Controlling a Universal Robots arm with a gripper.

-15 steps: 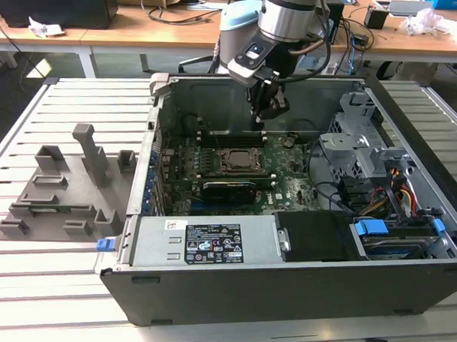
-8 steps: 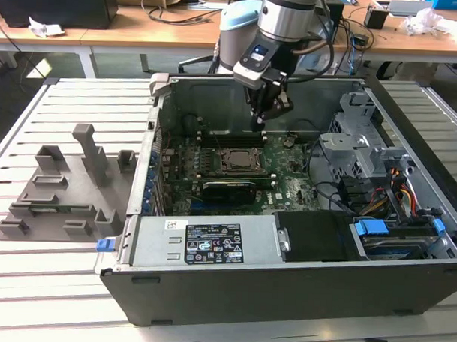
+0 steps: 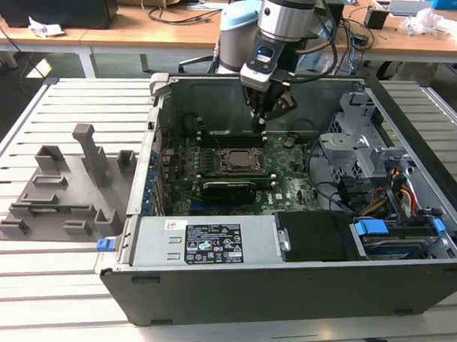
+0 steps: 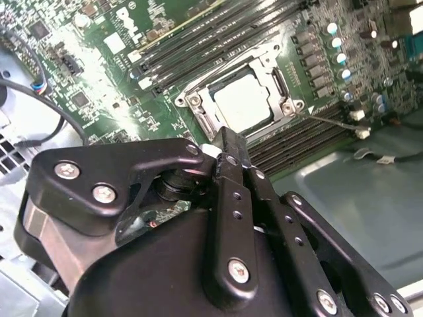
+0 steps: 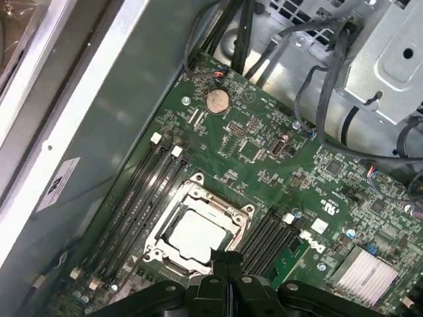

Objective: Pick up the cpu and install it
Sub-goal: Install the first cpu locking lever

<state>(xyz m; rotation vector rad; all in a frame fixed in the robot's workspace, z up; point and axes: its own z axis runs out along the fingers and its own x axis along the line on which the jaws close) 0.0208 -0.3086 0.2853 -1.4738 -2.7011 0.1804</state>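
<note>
Above the motherboard (image 3: 236, 167), one empty hand (image 3: 262, 121), fingers together, hovers over one socketed cpu (image 5: 196, 232).

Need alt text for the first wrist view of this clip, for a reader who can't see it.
A silver-topped cpu sits in the metal socket frame of a green motherboard, seen from above inside an open computer case. The black gripper hangs just over the socket's edge, with nothing seen in it. Black memory slots flank the socket, and dark cables run toward a metal drive cage.
</note>
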